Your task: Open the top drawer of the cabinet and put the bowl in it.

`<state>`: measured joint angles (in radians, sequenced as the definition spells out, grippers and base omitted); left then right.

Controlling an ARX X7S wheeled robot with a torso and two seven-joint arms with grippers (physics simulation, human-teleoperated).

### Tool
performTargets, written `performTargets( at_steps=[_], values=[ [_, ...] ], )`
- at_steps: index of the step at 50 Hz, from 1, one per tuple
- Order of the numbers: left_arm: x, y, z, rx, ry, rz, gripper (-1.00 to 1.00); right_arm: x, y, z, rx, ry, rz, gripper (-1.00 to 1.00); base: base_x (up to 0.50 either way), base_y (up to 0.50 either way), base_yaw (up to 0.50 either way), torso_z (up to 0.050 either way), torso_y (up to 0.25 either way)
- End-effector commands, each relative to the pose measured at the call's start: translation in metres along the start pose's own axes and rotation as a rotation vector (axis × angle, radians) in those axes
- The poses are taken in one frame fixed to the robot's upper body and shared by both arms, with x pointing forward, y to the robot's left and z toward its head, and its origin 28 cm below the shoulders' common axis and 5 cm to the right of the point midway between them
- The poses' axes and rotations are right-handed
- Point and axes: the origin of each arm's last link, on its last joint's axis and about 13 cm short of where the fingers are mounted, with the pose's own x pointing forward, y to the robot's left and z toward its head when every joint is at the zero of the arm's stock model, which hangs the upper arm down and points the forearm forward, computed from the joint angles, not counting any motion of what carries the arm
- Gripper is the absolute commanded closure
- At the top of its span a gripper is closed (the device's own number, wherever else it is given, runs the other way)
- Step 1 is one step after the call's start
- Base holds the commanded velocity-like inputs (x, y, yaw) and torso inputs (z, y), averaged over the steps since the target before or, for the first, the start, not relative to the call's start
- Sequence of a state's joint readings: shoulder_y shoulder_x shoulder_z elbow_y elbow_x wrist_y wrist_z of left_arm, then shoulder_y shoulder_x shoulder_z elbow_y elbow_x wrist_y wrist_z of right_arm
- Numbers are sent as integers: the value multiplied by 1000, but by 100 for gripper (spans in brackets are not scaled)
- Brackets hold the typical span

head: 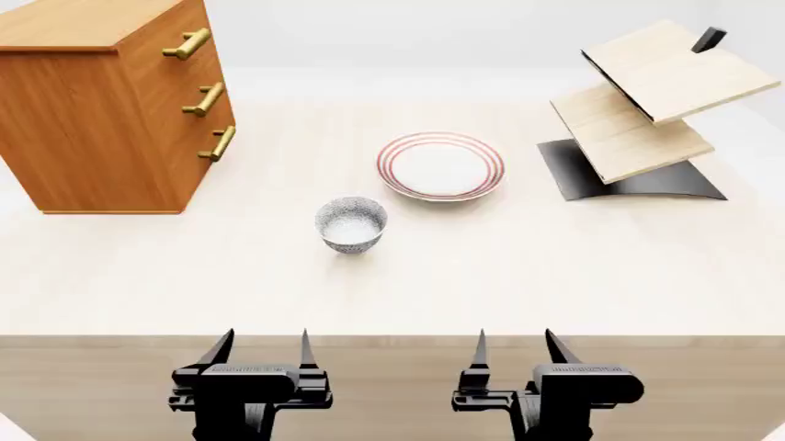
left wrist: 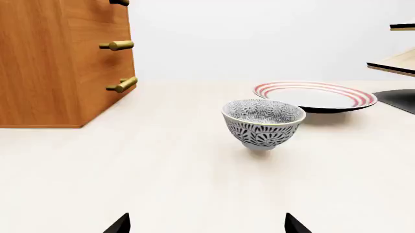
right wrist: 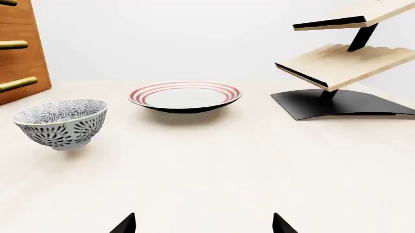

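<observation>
Both the left gripper (head: 260,347) and right gripper (head: 514,346) gape wide, empty, well short of the bowl (head: 351,223).

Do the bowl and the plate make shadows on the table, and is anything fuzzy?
Head view: the light is soft and even, with only a faint shadow under the bowl. Left wrist view: a pale grey smudge lies under the plate. Right wrist view: the same soft shadows show, with no glare on the table. All three pictures are sharp; nothing looks fuzzy or bent.
</observation>
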<state>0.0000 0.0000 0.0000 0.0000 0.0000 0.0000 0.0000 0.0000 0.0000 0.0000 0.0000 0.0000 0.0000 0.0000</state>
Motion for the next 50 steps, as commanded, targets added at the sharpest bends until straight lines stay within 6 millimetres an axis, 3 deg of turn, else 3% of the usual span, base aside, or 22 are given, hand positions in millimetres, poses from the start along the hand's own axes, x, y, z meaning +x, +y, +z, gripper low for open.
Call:
performTargets(
  at_steps=[1,42,50],
  values=[
    [0,0,1,-2,7,3,-100,0,1,-1,-3,3,-3,-100,0,0,0,0,0],
    [-1,2,7,-54,13,-22,-100,0,1,2,12,-17,-10,-100,0,0,0,49,73],
    [-1,2,7,-49,13,-11,-100,1,0,2,2,-16,-22,-100,0,69,0,0,0]
  ],
)
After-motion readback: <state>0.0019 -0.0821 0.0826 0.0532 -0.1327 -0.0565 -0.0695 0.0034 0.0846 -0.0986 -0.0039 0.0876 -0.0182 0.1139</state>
